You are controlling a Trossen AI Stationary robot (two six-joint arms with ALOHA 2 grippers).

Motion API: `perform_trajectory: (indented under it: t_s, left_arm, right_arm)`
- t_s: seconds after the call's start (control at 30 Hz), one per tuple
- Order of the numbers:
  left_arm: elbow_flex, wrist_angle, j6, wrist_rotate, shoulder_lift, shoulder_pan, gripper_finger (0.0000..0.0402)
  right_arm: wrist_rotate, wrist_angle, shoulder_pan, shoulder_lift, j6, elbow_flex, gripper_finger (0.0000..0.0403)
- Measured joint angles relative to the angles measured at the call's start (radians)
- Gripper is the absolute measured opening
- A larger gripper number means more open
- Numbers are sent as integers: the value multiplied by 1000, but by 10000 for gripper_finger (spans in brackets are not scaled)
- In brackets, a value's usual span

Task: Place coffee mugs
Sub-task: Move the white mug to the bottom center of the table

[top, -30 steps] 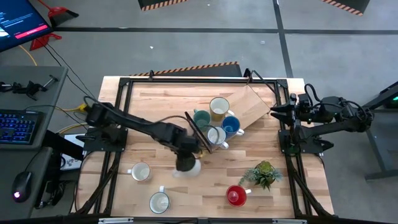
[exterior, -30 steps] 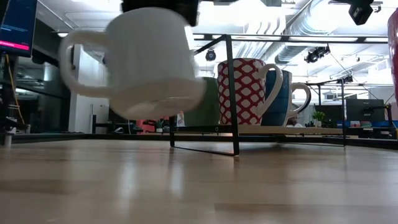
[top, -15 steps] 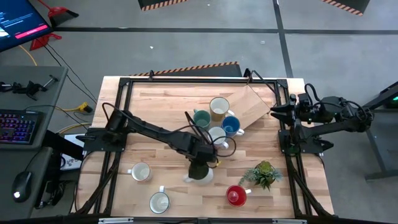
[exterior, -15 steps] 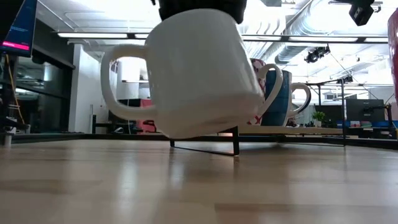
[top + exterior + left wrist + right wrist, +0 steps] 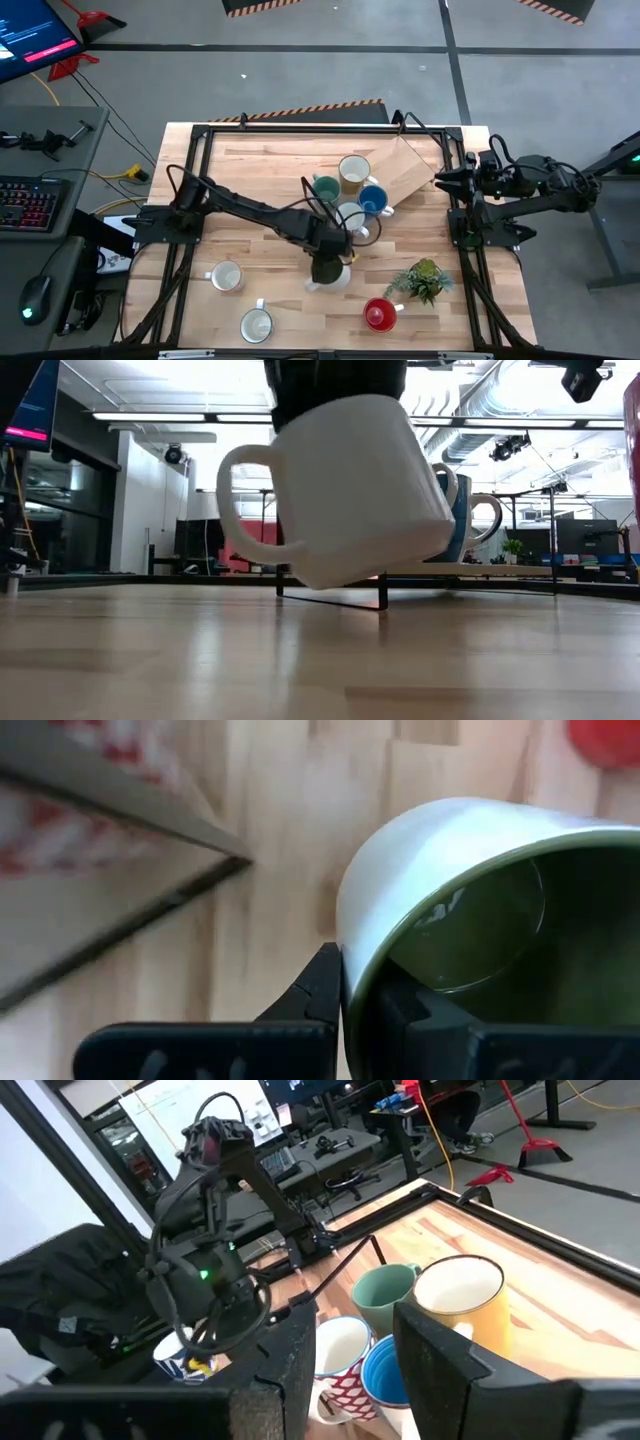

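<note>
White glazed mug (image 5: 350,490) hangs tilted just above your tabletop at lower centre, its rim pinched by the outstretched left gripper (image 5: 327,267); right gripper (image 5: 443,181) rests open at right.

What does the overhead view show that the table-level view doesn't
Only the overhead view shows the right gripper parked at the table's right edge, the plant, the red mug and two pale mugs near the front. Only the table-level view shows the white mug hanging tilted, clear of the table. Both show the left gripper holding that mug and the blue mug.
</note>
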Motion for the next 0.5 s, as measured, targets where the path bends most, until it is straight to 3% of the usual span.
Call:
perform_trajectory:
  t_s: [0.5]
  left_arm:
    - [0, -5, -134, -25, 19, -67, 7]
  right_arm:
    - [-51, -14, 0, 0, 6, 0, 124]
